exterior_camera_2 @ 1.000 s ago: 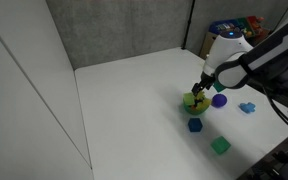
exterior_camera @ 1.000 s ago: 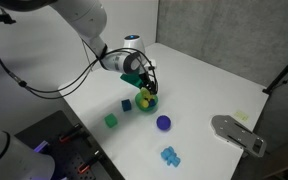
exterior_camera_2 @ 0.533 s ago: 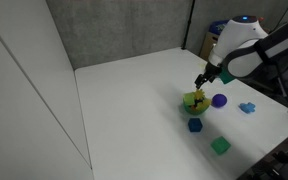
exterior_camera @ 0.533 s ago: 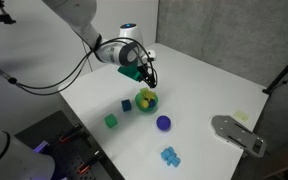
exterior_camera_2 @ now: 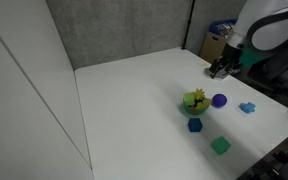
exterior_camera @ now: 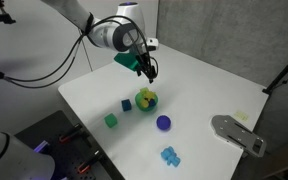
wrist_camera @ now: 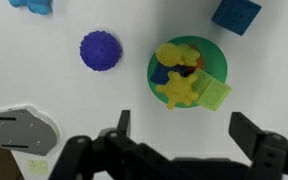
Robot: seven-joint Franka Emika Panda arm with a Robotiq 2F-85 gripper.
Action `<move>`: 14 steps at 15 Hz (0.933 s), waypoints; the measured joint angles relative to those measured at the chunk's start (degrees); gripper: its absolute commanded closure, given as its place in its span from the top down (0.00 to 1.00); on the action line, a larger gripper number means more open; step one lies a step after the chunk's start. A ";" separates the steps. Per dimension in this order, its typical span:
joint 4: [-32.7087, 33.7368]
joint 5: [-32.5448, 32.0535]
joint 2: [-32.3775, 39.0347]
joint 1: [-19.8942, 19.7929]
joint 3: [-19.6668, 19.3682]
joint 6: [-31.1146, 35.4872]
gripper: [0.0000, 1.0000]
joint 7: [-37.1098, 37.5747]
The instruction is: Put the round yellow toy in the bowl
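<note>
Yellow toy [wrist_camera: 180, 88] already lies in the green bowl [wrist_camera: 212, 50], near the middle of the bench [exterior_camera: 209, 85], well off every edge. My claw [wrist_camera: 187, 140] hangs above it, released and empty. Placing looks done; next I'd only need a clear retreat upward.

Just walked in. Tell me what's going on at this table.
A robot arm is working over a white table of small toys. Its gripper hangs open and empty above the green bowl. The round yellow toy already lies in that bowl, next to a light green block. A purple ball and a blue cube sit on the table nearby.
</note>
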 measured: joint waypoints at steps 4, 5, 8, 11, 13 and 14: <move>-0.53 4.28 -6.05 -3.43 1.15 -8.72 1.00 -5.01; -0.65 5.50 -7.59 -4.12 1.29 -11.10 1.00 -6.80; -1.42 8.24 -12.58 -5.77 1.33 -18.32 1.00 -11.82; -2.80 8.61 -18.21 -6.93 1.32 -25.09 1.00 -13.92; -3.96 8.61 -22.29 -7.37 1.32 -29.34 1.00 -13.87; -4.61 8.62 -24.47 -7.53 1.32 -31.21 1.00 -13.71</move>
